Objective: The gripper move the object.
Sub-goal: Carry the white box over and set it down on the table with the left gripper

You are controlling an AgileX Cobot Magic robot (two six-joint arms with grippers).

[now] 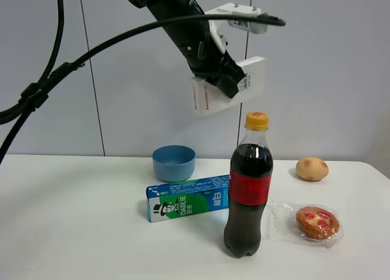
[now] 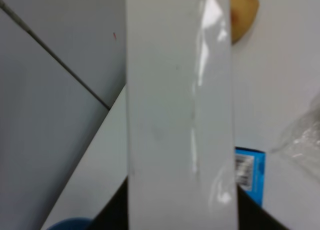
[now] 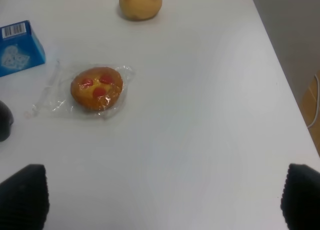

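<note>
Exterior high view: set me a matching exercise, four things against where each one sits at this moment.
Things:
1. white box
2. cola bottle
3. blue bowl
4. wrapped pastry

Places:
A. upright, nearest the camera
B. behind the toothpaste box
C. held in the air by the left gripper
D. flat on the table, right of the cola bottle in this view

Pairs: 1-C, 2-A, 3-B, 4-D

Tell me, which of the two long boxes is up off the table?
The white box, gripped in mid-air by the left end effector; the green-and-blue DARLIE box lies flat on the table.
</note>
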